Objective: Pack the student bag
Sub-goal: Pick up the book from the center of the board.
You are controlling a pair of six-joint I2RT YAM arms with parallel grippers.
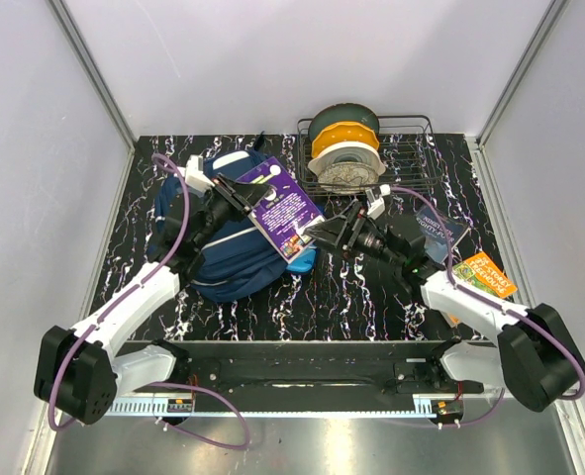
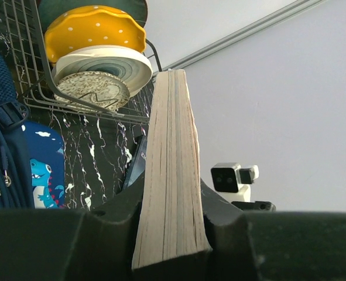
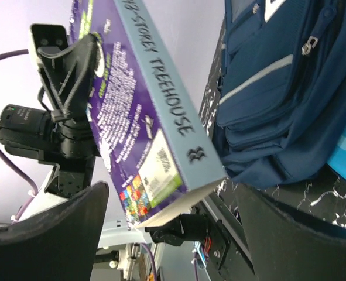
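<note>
The bag (image 1: 228, 262) lies slumped toward the far left corner of the worktop (image 1: 371, 297), with a blue pencil case (image 1: 304, 260) touching its right side. A purple book (image 1: 287, 213) is held tilted in the air above the bag, probably so it can be lined up with the opening. The left arm (image 1: 134, 297) reaches from the near left edge across the bag, its fingers (image 2: 225, 222) clenched on the book's page edge. The right arm (image 1: 460, 297) stretches in from the near right, its fingers (image 3: 50, 234) spread wide either side of the book's lower corner, not gripping, seemingly ready to steady it.
</note>
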